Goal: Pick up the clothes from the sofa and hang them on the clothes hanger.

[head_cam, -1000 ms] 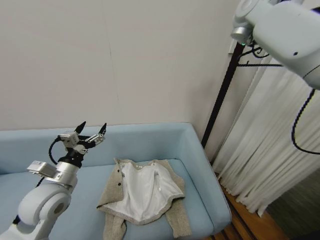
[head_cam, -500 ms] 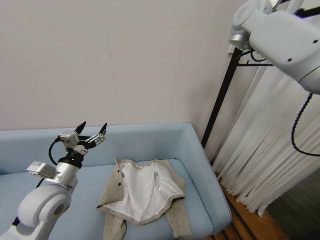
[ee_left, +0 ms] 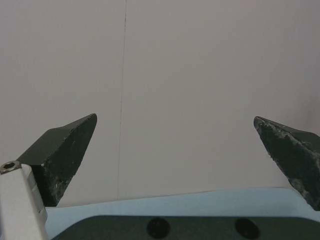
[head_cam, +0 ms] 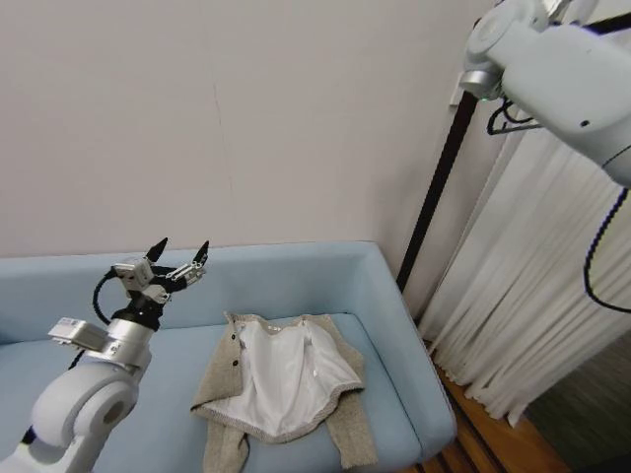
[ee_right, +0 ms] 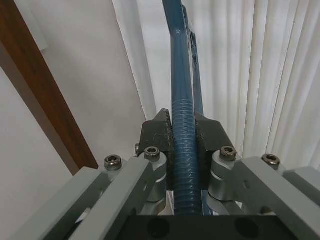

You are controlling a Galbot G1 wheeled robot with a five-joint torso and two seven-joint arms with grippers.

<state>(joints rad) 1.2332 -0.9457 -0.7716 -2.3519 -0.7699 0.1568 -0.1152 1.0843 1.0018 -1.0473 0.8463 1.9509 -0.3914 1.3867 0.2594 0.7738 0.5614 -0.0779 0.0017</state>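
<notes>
A beige cardigan with a white lining (head_cam: 281, 384) lies spread open on the light blue sofa (head_cam: 394, 325), toward its right end. My left gripper (head_cam: 177, 258) stands open over the seat, left of the cardigan, fingers pointing up and holding nothing. In the left wrist view its dark fingertips (ee_left: 65, 152) are wide apart in front of the wall. My right arm (head_cam: 557, 59) is raised at the top right beside the dark rack pole (head_cam: 434, 192). In the right wrist view the right gripper (ee_right: 183, 135) is shut on a blue ribbed hanger bar (ee_right: 181, 75).
White curtains (head_cam: 532, 286) hang to the right of the sofa, behind the rack pole. A black hook (head_cam: 505, 116) shows under the right arm. Wooden floor (head_cam: 483, 434) lies past the sofa's right arm. A brown wooden strip (ee_right: 40, 95) crosses the right wrist view.
The right arm has shifted slightly to the right near the rack top, the black hook moving with it. The left arm and the cardigan have stayed put.
</notes>
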